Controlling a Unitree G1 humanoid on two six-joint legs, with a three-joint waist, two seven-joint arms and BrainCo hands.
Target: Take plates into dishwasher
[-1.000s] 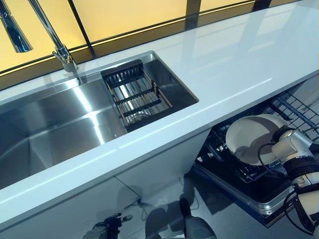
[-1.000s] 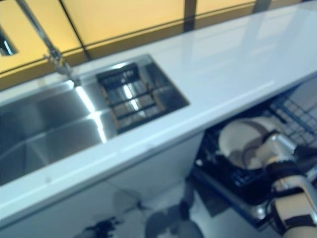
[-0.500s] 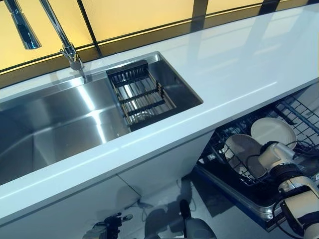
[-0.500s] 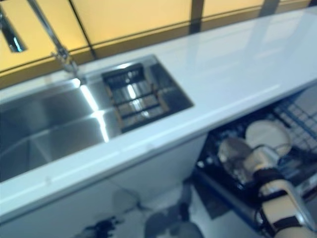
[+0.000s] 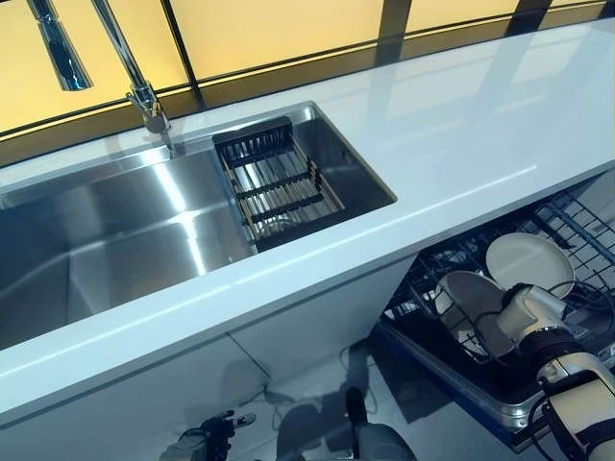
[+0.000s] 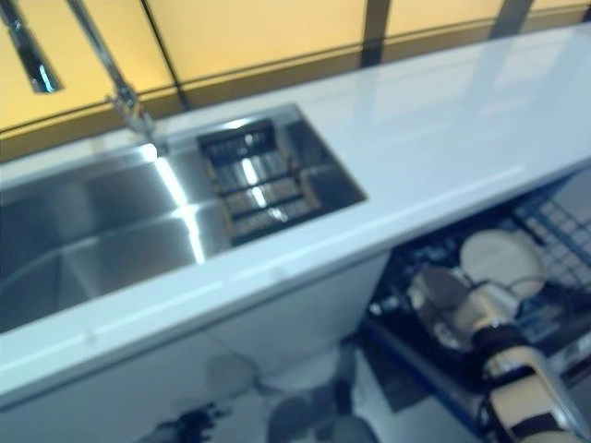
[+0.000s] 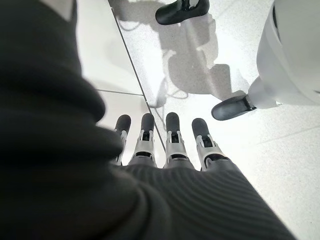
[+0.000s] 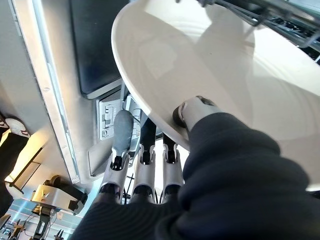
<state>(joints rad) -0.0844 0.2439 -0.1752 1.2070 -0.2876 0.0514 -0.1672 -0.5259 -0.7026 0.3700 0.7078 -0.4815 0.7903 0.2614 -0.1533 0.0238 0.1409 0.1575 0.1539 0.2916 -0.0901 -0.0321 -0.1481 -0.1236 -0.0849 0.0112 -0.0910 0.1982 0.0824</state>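
A white plate (image 5: 461, 293) stands on edge in the front of the pulled-out dishwasher rack (image 5: 428, 279), below the counter at the lower right. My right hand (image 5: 524, 309) is shut on this plate (image 8: 210, 60), with the thumb (image 8: 192, 110) on its face and the fingers (image 8: 145, 150) behind its rim. A second white plate (image 5: 530, 262) stands upright in the rack just behind it. My left hand (image 5: 207, 437) hangs low near the floor at the lower left, fingers (image 7: 172, 135) straight and holding nothing.
The white countertop (image 5: 461, 125) overhangs the back of the rack. A steel sink (image 5: 115, 240) with a black drain basket (image 5: 274, 182) and a tall faucet (image 5: 135, 77) lies to the left. The rack's metal front rim (image 5: 452, 379) juts out over the floor.
My right hand has lowered the plate from a raised, face-up tilt down into the rack's front, which uncovered the second plate behind it. The camera has shifted slightly.
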